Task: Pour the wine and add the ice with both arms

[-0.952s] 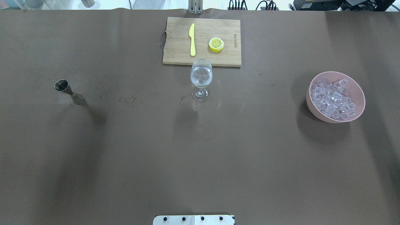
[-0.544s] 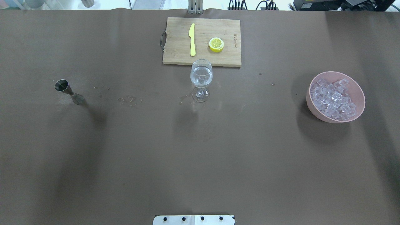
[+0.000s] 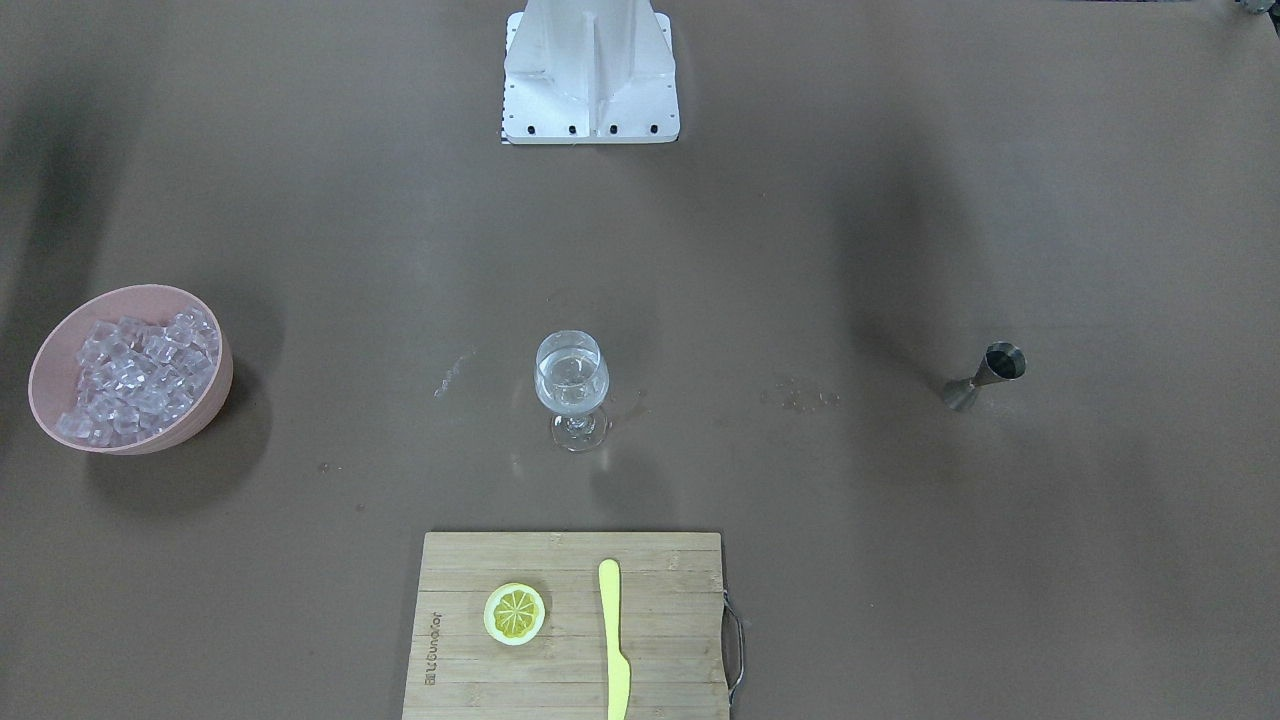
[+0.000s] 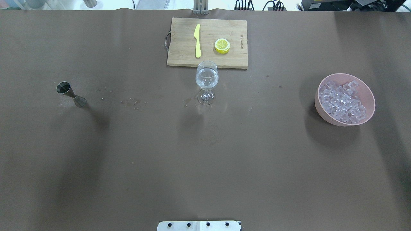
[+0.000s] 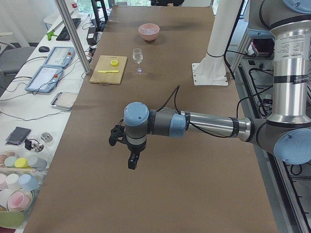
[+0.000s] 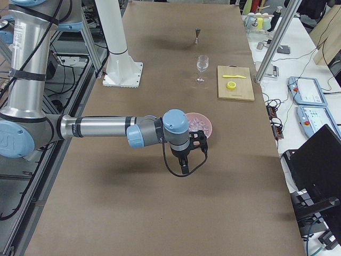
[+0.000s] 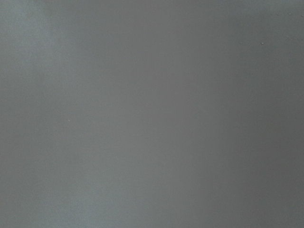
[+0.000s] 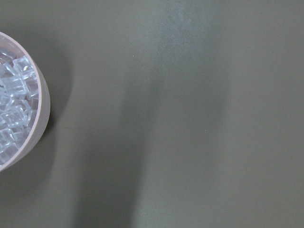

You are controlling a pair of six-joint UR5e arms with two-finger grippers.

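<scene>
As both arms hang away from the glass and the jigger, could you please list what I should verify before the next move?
1. The wine glass stands upright mid-table with the wine in it: ok.
2. The jigger stands upright on the robot's left side: ok. Its contents: cannot tell.
3. The ice is heaped in the pink bowl on the robot's right: ok.
4. The left gripper is over bare table. Open or shut: open.
5. The right gripper is beside the bowl. Open or shut: open.
</scene>
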